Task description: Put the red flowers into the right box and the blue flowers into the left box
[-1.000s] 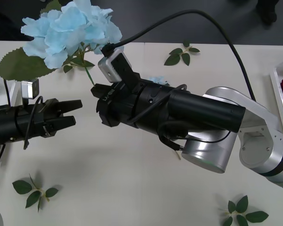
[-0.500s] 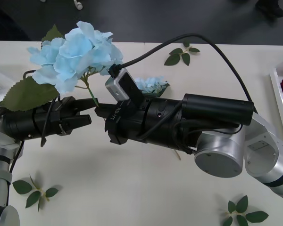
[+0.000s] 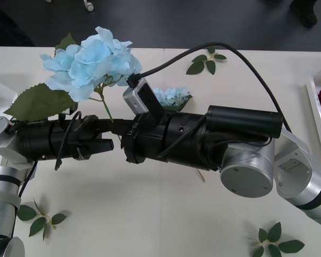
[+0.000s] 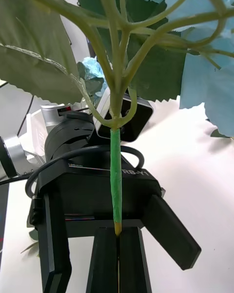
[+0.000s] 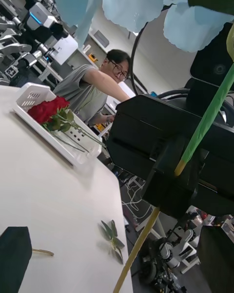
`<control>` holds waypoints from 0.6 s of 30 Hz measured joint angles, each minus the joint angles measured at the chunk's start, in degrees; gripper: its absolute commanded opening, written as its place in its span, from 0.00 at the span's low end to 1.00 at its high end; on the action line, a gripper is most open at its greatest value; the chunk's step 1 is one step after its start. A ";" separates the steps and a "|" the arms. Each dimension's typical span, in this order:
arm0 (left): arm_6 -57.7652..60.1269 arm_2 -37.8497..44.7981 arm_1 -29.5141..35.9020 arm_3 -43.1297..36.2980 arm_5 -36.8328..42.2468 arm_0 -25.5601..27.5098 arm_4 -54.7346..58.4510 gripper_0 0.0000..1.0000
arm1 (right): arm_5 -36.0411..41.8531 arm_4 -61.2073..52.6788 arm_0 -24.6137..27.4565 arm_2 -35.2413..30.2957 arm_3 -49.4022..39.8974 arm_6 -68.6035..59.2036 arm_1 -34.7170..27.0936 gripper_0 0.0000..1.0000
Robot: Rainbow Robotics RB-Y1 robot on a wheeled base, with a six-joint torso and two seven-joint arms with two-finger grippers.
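Stem of blue flower [image 3: 93, 61] sits pinched in right hand [image 3: 117, 130], spread left hand [image 3: 108, 135] alongside.

White table [image 3: 150, 214]. On it: leaf sprigs at far centre [image 3: 206, 61], near left [image 3: 40, 217], near right [image 3: 275, 241]; one blue flower [image 3: 171, 96] lying behind the arms; right box [image 3: 315, 104] at right edge, left box [image 3: 0, 91] at left edge.

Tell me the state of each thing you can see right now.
Right end effector: shut on the held blue flower stem.
Left end effector: open, straddling that stem.
Held blue flower: upright, off the table.
Other blue flower: lying on the table.
Red flowers: lying in the right box.
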 measured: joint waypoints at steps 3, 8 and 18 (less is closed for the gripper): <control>0.00 -0.34 0.00 0.00 -0.01 0.00 0.00 0.95 | 0.00 0.00 0.00 0.00 0.00 0.05 0.00 0.00; 0.00 -2.55 -0.01 0.00 -0.05 0.00 0.00 0.48 | 0.00 0.00 0.00 0.00 0.00 1.07 0.00 0.00; 0.00 -3.27 -1.70 0.00 -1.08 0.05 0.00 0.00 | 0.00 0.01 0.00 -0.01 0.02 1.07 0.00 0.00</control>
